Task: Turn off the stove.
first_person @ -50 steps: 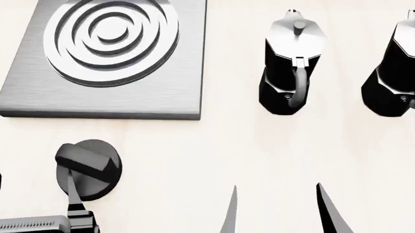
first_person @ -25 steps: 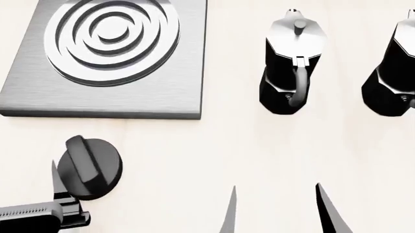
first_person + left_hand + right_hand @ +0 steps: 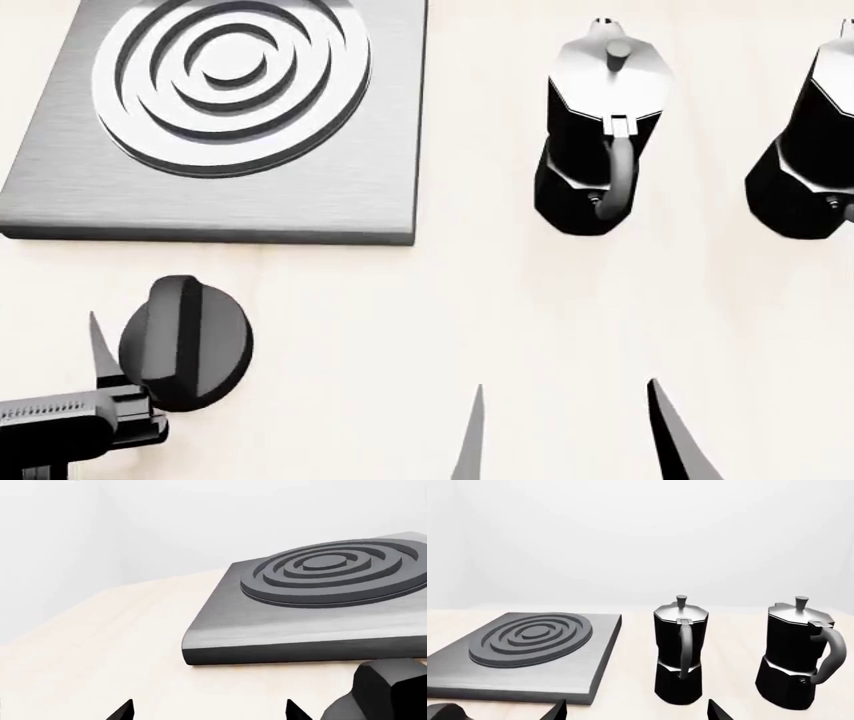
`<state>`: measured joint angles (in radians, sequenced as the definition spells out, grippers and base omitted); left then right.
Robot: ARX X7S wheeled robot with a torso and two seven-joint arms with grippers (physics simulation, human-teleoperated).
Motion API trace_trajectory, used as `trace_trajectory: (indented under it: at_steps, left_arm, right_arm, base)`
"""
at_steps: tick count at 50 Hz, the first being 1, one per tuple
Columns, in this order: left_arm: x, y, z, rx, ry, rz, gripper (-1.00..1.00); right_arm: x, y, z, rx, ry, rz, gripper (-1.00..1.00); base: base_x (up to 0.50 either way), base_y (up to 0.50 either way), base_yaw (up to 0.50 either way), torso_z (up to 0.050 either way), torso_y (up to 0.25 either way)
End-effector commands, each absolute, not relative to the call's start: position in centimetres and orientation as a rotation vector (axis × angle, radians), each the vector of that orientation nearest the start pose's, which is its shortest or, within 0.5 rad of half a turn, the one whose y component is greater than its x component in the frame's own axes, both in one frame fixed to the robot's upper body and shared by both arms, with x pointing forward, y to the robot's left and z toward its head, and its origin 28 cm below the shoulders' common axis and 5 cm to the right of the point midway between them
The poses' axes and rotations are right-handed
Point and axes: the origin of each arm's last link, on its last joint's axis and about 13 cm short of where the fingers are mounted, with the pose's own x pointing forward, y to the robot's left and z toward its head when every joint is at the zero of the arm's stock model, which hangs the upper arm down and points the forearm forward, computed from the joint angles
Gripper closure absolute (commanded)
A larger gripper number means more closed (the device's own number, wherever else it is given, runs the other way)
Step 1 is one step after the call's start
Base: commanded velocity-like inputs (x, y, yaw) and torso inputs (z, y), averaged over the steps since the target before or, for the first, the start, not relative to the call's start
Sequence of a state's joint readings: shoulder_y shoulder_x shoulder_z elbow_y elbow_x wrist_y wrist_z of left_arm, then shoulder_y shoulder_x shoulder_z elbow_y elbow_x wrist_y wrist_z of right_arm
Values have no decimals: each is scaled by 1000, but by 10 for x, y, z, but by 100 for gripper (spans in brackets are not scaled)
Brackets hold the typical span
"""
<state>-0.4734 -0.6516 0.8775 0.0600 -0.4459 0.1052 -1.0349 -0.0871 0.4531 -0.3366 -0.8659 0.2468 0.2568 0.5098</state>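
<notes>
Now off the knob [image 3: 184, 343]: left gripper [image 3: 96, 385] drawn back beside it, fingers apart and holding nothing. Knob ridge swung from slanted to near upright over the past second, so likely turned to off. Sits on the table [image 3: 534, 320] just in front of the stove [image 3: 214, 120]. Right gripper [image 3: 567, 440] idle, fingers wide. Second left finger hidden in head view; no on/off mark legible anywhere.
</notes>
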Motion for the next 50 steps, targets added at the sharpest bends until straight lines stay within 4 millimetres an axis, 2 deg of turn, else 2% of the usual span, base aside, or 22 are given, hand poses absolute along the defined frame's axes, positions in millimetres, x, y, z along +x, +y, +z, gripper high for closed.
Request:
trace_trajectory:
  at_steps: [1,25,32,41,50]
  left_arm:
    - [246,225,78,220,-248,273,-100]
    - [214,239,125,236,-364,312,-100]
    - [198,229,137,182,-375,170,-100]
    - [188,223,149,126,-385,84,-100]
    - [183,217,159,76,-404,-4,-100]
  right_arm:
    - [147,-86,139,0,-367,72,-100]
    - [150,-85,138,2,-355,79,-100]
    - [152,-86,136,17,-390,72,-100]
    - [157,-87,135,36,-411,70,-100]
    - [163,-86,143,38,-429,62,-100]
  base:
    - [0,0,0,0,0]
    - [0,0,0,0,0]
    - [0,0,0,0,0]
    - [0,0,0,0,0]
    - [0,0,0,0,0]
